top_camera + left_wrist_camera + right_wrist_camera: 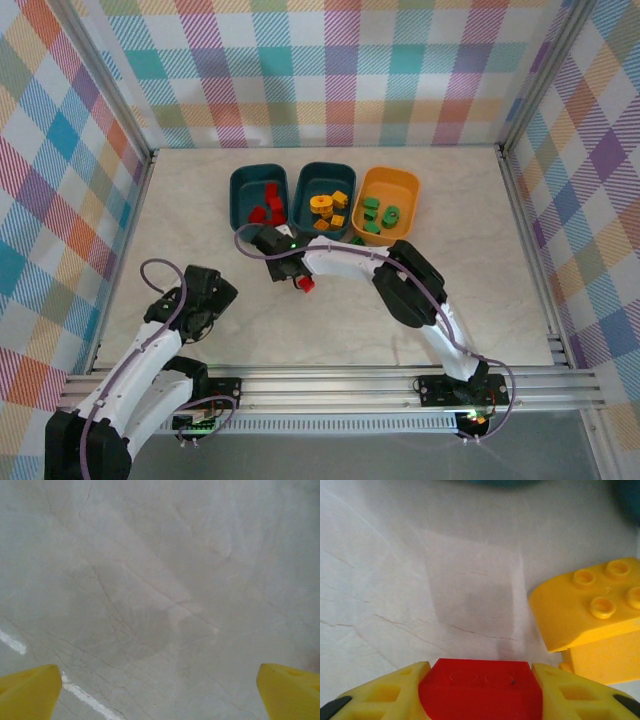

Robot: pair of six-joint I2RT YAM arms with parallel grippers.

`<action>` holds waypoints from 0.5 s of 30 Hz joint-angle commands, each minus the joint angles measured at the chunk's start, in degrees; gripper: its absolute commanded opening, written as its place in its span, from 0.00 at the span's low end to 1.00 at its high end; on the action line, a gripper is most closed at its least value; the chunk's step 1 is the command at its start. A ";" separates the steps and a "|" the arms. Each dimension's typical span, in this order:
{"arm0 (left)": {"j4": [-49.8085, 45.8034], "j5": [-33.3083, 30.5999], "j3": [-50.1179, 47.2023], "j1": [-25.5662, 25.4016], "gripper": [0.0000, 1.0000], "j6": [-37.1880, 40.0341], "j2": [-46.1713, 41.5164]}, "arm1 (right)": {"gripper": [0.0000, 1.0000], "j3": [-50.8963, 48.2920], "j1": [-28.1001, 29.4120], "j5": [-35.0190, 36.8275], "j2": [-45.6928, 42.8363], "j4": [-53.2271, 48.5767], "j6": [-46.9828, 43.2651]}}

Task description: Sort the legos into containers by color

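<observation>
top: overhead from behind | wrists: close, down onto table [480, 300]

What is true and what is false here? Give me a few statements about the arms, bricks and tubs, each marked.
1. The right fingers are closed on a red brick. True.
2. The left fingers hold a yellow brick. False: they are wide open over the bare table.
3. Green bricks lie in the orange-yellow tub. True.
4. The red bricks lie in the middle tub. False: they lie in the left teal tub; the middle teal tub holds yellow bricks.
5. A yellow brick lies on the table near the held red one. True.
</observation>
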 commanded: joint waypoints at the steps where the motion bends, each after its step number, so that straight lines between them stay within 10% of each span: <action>1: -2.50 -2.98 4.73 1.34 1.00 3.42 -0.15 | 0.39 1.20 0.29 0.56 -6.19 1.87 -2.51; 15: -3.47 9.11 4.90 1.83 1.00 9.46 2.76 | 0.40 31.08 -8.47 -9.30 12.63 -1.69 -6.93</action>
